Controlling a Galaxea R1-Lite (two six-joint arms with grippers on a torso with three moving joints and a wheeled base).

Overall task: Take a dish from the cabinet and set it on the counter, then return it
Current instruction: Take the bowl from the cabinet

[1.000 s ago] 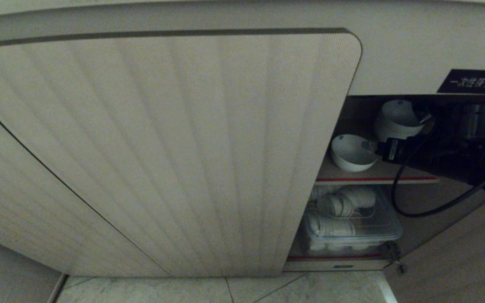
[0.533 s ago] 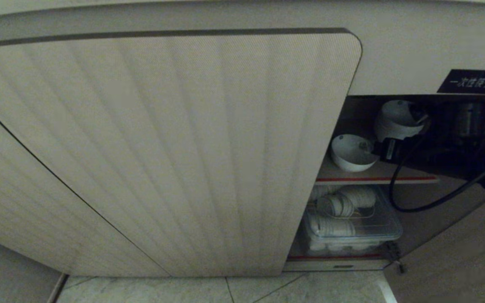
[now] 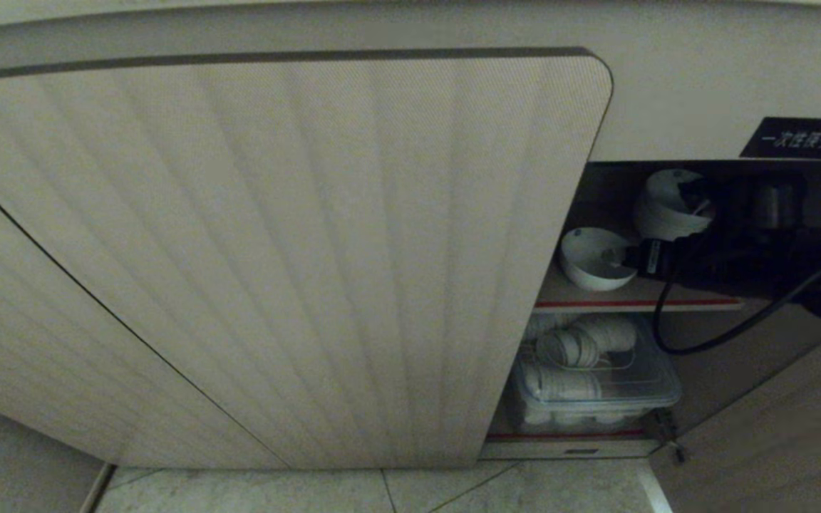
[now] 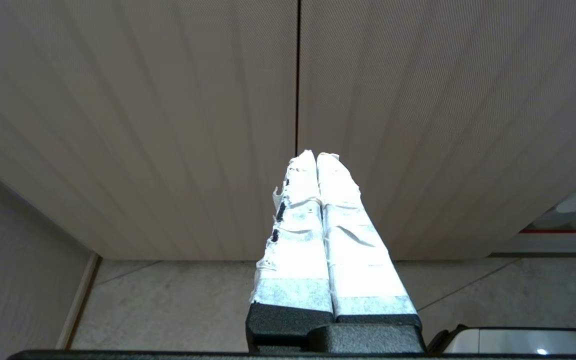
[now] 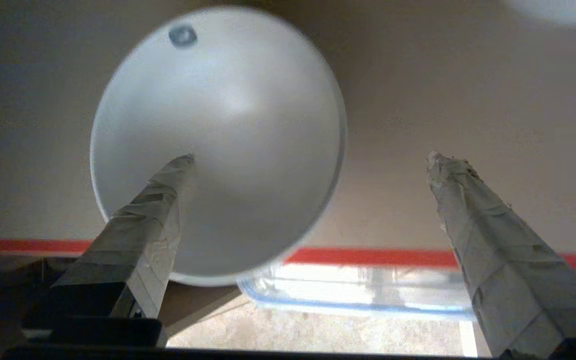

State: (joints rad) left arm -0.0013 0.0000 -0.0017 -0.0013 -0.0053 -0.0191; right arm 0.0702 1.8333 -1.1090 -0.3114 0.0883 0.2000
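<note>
The dish (image 3: pixel 594 258), a small white bowl, rests on the cabinet's (image 3: pixel 275 249) upper red-edged shelf (image 3: pixel 695 293), its opening tipped toward my right gripper. The right gripper (image 3: pixel 656 231) reaches in from the right and stands open. In the right wrist view one of its taped fingers (image 5: pixel 168 200) lies across the dish's (image 5: pixel 228 125) inside, and the gripper (image 5: pixel 308 160) grips nothing. My left gripper (image 4: pixel 317 155) is shut and empty, parked in front of the ribbed doors. The counter is out of view.
A stack of white bowls (image 3: pixel 663 203) stands behind the gripper on the same shelf. A clear bin (image 3: pixel 656 388) of white dishes fills the lower shelf. The open door (image 3: pixel 774 427) swings out at right, and a black cable (image 3: pixel 667 338) hangs from the arm.
The right arm has shifted slightly left and deeper into the cabinet, with its jaws spread a little wider. The dish still sits in the same spot on the shelf.
</note>
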